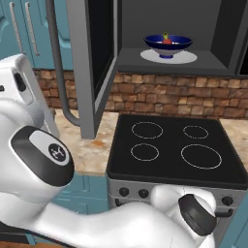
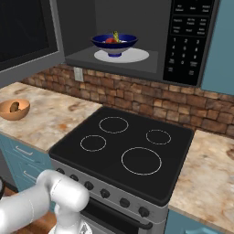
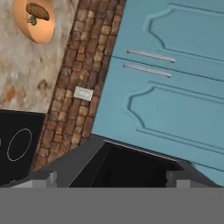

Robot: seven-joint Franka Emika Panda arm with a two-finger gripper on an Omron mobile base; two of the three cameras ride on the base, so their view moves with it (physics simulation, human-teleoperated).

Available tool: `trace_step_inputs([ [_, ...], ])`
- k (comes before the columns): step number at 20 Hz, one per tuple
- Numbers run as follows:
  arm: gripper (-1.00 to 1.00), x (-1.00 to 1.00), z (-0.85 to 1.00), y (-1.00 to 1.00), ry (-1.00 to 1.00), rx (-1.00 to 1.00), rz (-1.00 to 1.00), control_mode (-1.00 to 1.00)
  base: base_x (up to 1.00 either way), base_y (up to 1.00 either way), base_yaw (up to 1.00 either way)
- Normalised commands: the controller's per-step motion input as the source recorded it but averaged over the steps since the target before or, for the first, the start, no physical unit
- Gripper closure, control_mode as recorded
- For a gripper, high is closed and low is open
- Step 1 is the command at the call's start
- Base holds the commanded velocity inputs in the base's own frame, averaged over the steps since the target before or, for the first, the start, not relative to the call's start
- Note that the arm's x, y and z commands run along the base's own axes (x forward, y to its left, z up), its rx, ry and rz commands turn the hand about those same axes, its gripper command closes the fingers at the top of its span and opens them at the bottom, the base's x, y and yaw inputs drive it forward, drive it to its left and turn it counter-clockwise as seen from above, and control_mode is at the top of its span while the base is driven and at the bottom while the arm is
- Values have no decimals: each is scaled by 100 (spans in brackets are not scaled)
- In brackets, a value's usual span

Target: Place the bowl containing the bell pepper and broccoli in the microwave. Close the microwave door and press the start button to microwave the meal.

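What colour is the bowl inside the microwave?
Dark blue bowl, best in the right base view.

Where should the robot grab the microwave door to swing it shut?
Probably the long curved bar handle on the microwave door. The door stands wide open, and the handle runs along its free edge, standing off it. Coming from the outer side, left of the door, open fingers could straddle the bar.

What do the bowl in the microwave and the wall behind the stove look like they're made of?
The bowl: probably glazed ceramic, glossy dark blue outside with highlights. The wall: matte brick, reddish-brown blocks with dark mortar lines, though in this render it may be a flat texture.
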Motion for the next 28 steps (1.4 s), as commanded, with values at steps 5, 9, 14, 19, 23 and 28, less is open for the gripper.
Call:
trace_step_inputs([
  [5,-100,67,-16,0,0,-13,-15,-100,0,0,0],
  [9,-100,34,-4,-17,0,-11,-22,-100,0,0,0],
  [14,-100,-1,0,-59,0,-4,-24,-100,0,0,0],
  [19,-100,-10,5,-79,0,-4,-24,-100,0,0,0],
  [23,-100,-21,10,-98,-2,0,-25,-100,0,0,0],
  [28,-100,-12,11,-100,-3,0,-25,-100,0,0,0],
])
